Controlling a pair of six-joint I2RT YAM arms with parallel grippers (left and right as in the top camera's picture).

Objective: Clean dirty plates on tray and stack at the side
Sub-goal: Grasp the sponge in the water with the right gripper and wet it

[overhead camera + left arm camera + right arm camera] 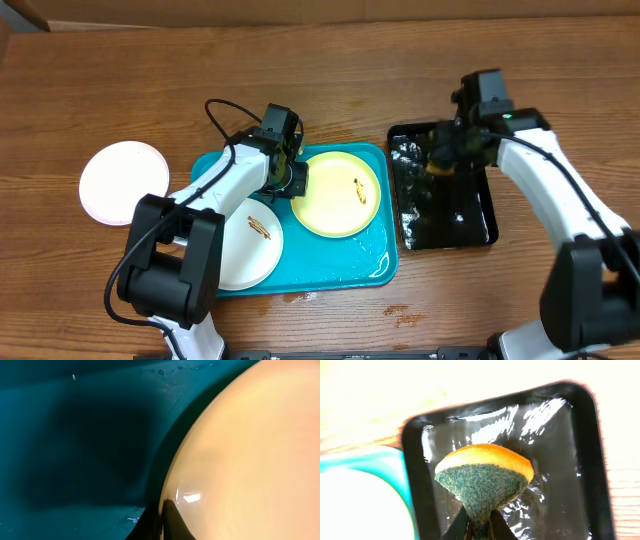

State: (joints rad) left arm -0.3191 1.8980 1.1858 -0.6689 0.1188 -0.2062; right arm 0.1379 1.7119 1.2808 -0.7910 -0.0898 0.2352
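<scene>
The turquoise tray (330, 280) holds a pale yellow-green plate (335, 200) with a dark smear and, at its front left, a white plate (245, 255) with a brown smear. My left gripper (297, 181) is shut on the yellow-green plate's left rim. In the left wrist view the gripper (164, 506) pinches that rim of the plate (250, 445) above the tray floor (75, 435). My right gripper (445, 157) hangs over the black tray (470, 225), shut on a sponge. The right wrist view shows the gripper (480, 529) squeezing the green-and-orange sponge (485, 477).
Another white plate (124, 182) lies on the bare wood left of the tray, no smear visible on it. The glossy black tray (570, 460) is wet and foamy. Small wet marks (405, 318) dot the wood near the front edge.
</scene>
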